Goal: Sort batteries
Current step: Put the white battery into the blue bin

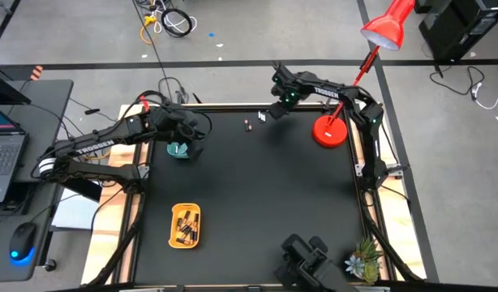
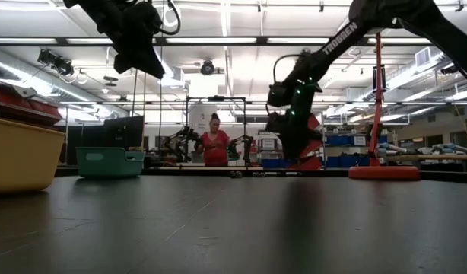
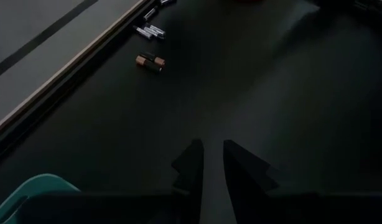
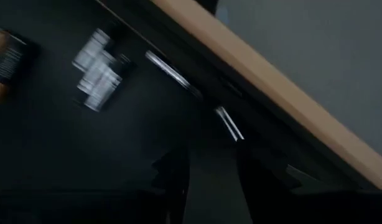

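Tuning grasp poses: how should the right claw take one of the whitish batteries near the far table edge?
Grip across the barrel at mid-length, coming straight down. The whitish batteries lie flat on the black table, so only their round sides are exposed. They sit close together, so probably take an outer one first, fingers straddling its width. The right claw hovers nearby above them.

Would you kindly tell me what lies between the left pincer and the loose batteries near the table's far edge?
Nothing: in the left wrist view, only bare black tabletop stretches from the left pincer to the loose batteries.
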You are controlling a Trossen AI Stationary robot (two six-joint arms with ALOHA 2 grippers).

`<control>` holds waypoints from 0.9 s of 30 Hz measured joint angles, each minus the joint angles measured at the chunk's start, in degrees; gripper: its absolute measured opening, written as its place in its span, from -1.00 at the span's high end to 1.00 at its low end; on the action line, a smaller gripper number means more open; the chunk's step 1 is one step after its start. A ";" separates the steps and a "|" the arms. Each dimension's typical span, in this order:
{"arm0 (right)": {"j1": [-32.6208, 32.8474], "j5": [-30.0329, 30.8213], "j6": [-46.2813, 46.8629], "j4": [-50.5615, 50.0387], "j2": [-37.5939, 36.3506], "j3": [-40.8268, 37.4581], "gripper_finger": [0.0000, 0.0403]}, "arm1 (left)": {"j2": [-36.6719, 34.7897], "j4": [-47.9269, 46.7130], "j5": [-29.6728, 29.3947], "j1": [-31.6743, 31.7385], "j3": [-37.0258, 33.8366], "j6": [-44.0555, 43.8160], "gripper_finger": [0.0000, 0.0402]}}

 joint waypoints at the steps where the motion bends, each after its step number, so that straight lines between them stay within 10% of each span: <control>1: -0.33 0.07 -0.61 -0.22 0.00 -0.63 0.30 | 0.00 -0.01 0.00 0.00 0.00 -0.22 0.65; 27: -0.64 0.79 -17.10 0.62 3.46 -3.10 0.31 | -0.02 1.96 -0.96 0.00 0.00 -4.36 0.65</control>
